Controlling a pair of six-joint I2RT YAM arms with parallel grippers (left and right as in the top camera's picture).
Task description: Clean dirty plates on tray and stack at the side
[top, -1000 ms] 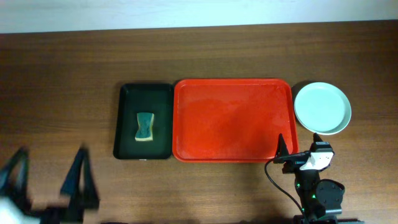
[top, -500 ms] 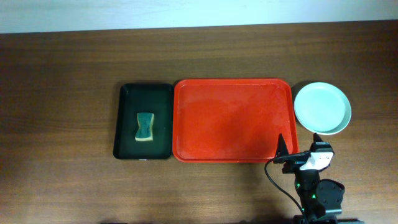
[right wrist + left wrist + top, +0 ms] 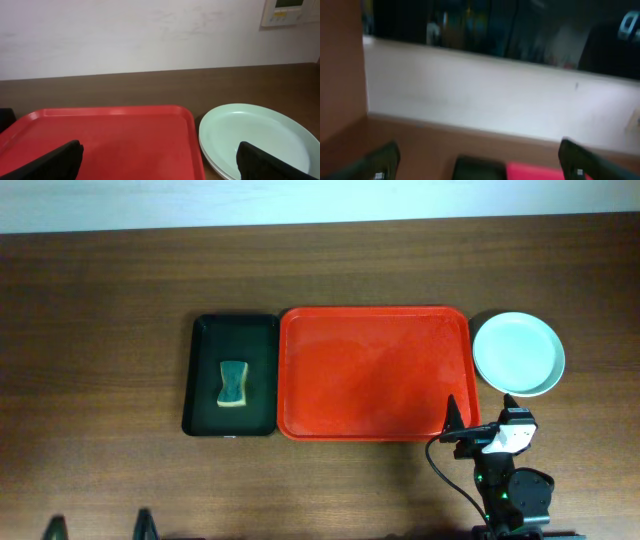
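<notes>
The red tray (image 3: 375, 372) lies mid-table with nothing on it. It also shows in the right wrist view (image 3: 110, 135) and, blurred, in the left wrist view (image 3: 535, 172). A stack of plates (image 3: 518, 353) with a pale mint one on top sits on the table just right of the tray. The stack looks clean in the right wrist view (image 3: 250, 135). My right gripper (image 3: 482, 418) is open and empty at the tray's near right corner (image 3: 160, 160). My left gripper (image 3: 100, 530) is open and empty at the front left edge (image 3: 480, 162).
A narrower black tray (image 3: 232, 375) holding a green-and-yellow sponge (image 3: 232, 383) stands against the red tray's left side; the black tray shows blurred in the left wrist view (image 3: 477, 169). A pale wall runs along the table's far edge.
My left arm has pulled back toward the front edge; only its two fingertips show at the bottom of the overhead view. The right arm, plates and trays have not moved.
</notes>
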